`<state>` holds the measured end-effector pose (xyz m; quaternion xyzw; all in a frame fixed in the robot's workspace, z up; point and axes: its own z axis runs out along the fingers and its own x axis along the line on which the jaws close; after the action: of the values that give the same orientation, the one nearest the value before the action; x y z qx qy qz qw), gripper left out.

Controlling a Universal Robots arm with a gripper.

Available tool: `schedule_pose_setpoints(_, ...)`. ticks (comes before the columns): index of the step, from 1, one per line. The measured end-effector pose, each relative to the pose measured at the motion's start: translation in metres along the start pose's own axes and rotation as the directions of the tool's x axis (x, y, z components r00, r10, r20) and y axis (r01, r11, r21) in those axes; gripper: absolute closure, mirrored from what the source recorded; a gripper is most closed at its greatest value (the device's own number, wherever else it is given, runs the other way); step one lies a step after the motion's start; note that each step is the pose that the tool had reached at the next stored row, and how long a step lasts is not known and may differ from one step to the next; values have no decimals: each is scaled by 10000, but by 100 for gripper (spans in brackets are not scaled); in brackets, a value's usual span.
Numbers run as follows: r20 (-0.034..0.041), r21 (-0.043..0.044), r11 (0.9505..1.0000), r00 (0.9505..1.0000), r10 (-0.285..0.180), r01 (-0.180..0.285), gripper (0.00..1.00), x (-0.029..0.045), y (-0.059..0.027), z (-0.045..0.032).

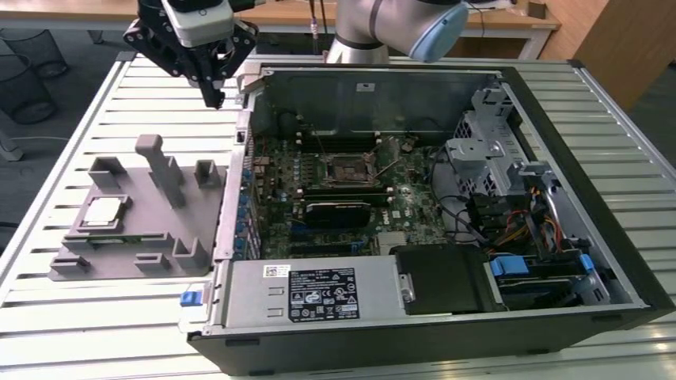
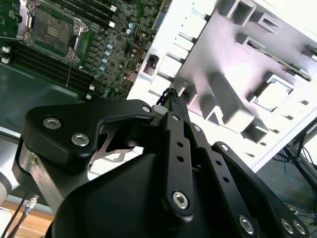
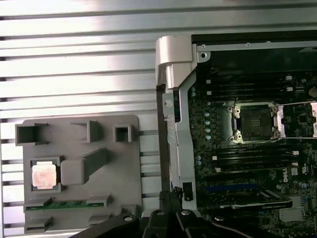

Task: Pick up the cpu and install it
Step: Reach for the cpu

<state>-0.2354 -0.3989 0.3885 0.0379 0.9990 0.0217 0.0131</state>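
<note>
Exterior view: the gripper hangs beside the case, fingers pinched together and empty. The cpu lies in the grey holder, at about 7 o'clock from the gripper, well apart.

Second wrist view: the fingertips meet.

First wrist view: the cpu sits in a holder pocket; the socket stands open.

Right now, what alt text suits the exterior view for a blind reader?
A robot gripper, shut and empty, hangs over a slatted table beside an open computer case. The silver chip lies in a grey holder on the exterior view's left.
</note>
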Motion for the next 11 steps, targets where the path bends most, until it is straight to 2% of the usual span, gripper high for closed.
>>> schedule_pose_setpoints(11, 0, 0, 10000, 10000, 0, 0, 89, 117, -9, 3)
